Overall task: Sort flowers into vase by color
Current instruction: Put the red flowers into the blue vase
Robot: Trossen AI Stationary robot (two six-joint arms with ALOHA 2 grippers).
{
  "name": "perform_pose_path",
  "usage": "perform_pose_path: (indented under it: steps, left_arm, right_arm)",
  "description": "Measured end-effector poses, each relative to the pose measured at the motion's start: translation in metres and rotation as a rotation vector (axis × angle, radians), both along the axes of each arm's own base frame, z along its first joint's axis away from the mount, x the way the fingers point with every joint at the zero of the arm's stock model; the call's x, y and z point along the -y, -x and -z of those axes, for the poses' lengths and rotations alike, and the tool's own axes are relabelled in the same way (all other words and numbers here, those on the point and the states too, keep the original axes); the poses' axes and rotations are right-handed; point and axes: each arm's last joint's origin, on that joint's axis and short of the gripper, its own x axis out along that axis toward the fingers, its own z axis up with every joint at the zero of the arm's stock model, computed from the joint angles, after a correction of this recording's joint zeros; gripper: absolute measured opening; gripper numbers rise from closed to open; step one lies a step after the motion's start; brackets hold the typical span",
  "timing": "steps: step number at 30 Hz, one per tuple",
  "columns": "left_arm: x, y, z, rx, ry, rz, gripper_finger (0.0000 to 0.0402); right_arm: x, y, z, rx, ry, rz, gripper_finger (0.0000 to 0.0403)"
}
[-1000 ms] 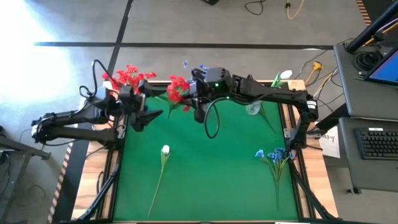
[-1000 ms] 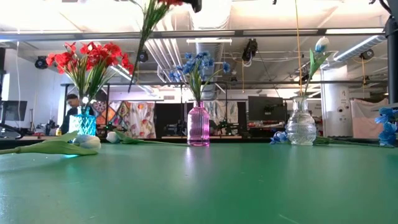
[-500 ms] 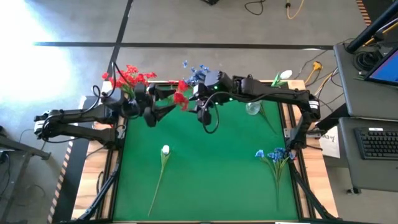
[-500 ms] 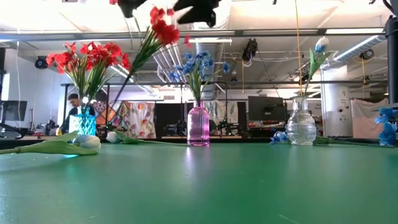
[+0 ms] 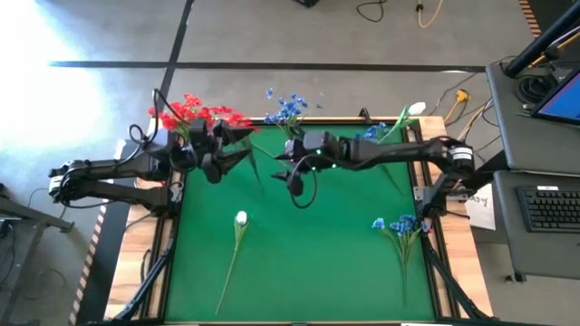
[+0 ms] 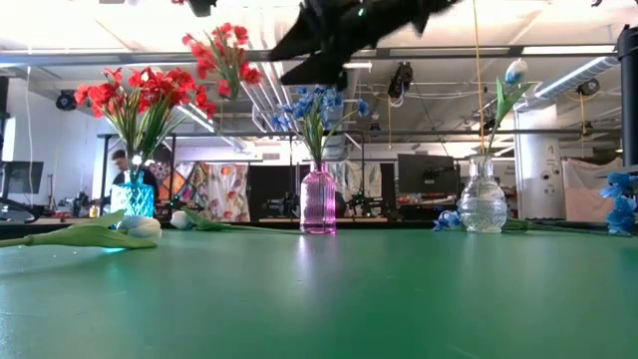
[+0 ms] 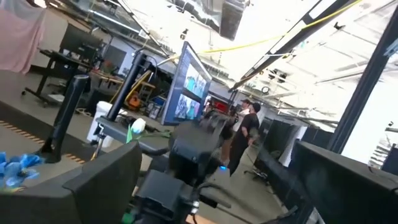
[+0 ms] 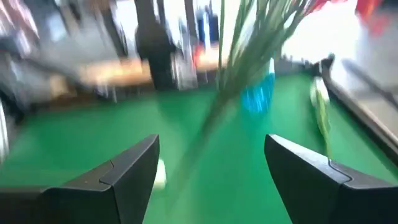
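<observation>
Red flowers, green table

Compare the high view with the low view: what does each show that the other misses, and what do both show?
Only the high view shows the white tulip as one full stem lying on the green mat, plus both whole arms. Only the low view shows the three vases: teal, pink and clear, and the room behind. Both show the red flowers and the blue flowers.

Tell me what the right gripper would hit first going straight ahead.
Probably the slanted thin green flower stem just ahead of the open right gripper; the blue glass vase stands behind it. Depth unclear.
</observation>
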Motion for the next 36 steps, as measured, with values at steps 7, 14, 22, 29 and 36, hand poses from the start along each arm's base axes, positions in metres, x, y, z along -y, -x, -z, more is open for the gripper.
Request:
perform_pose_path:
  steps: [7,14,22,29,36]
  left_arm:
    - [0.004,-0.008,0.004,-0.013,0.009,0.026,0.0400]
    - [0.004,-0.023,0.008,0.011,0.017,0.041,0.0400]
    - [0.006,-0.026,0.010,0.007,0.010,0.069,0.0400]
    - [0.011,-0.023,0.007,0.017,-0.076,0.204,0.0400]
    - [0.020,-0.017,-0.006,0.157,-0.141,0.399,0.0400]
  right_arm:
    - [0.009,-0.019,0.039,0.239,-0.062,0.036,0.0285]
    - [0.017,-0.051,0.056,0.156,-0.024,0.109,0.0283]
    - [0.019,-0.061,0.061,0.157,-0.011,0.105,0.0211]
    - [0.012,-0.061,0.060,0.152,0.037,0.077,0.0025]
    - [0.002,-0.052,0.037,0.157,0.040,0.053,0.0010]
